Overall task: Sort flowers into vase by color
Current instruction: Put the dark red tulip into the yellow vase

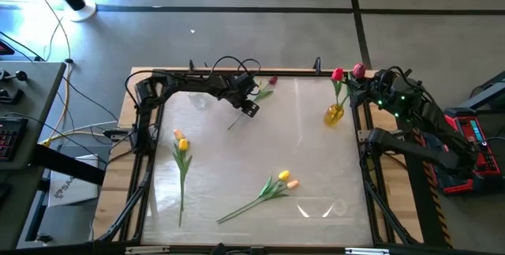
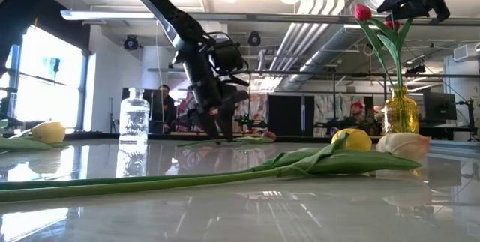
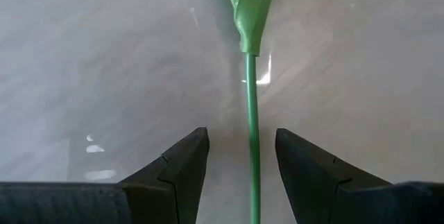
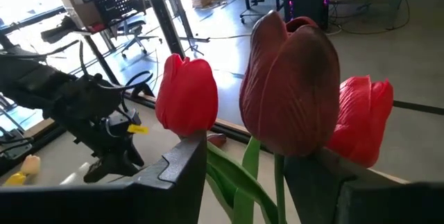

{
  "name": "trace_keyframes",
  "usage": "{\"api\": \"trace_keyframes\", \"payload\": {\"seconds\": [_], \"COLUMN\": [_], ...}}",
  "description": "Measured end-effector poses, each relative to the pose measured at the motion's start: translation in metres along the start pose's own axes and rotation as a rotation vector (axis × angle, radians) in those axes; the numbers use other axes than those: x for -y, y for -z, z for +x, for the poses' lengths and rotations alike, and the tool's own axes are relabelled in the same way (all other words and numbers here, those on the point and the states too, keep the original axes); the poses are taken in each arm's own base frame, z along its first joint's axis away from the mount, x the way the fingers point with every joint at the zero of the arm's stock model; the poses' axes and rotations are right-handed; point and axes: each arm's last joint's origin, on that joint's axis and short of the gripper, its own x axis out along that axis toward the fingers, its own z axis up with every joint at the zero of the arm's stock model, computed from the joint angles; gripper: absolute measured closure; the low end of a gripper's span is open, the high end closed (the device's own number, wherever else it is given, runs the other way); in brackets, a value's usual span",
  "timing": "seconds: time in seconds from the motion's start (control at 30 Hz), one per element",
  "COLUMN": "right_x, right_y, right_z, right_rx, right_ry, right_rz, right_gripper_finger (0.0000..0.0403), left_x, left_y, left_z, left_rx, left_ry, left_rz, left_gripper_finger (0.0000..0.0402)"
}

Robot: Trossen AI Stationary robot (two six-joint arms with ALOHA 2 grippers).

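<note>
my left tool is spread either side of a maroon tulip's stem on the desk, not clenched. my right tool is part open at a dark tulip above the yellow vase, red heads crowding beside it.

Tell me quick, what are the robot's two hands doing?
Left gripper: open, fingers either side of a tulip stem on the table.
Right gripper: cannot tell; at red tulips.

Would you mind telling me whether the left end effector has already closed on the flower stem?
No, the left end effector is open, with the green stem running between its fingers without touching either.
</note>
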Motion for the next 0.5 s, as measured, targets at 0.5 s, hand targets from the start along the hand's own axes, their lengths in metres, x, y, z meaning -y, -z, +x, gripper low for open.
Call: {"api": "trace_keyframes", "payload": {"seconds": [0.5], "right_x": [-0.0001], "right_y": [0.0008], "right_z": [0.0000], "right_rx": [-0.011], "right_ry": [-0.010], "right_rz": [0.065], "right_gripper_finger": [0.0233], "left_x": [0.0039], "left_y": [0.0045], "left_z": [0.0031], "left_rx": [0.000], "left_ry": [-0.057], "left_rz": [0.090], "left_gripper_finger": [0.0376]}}
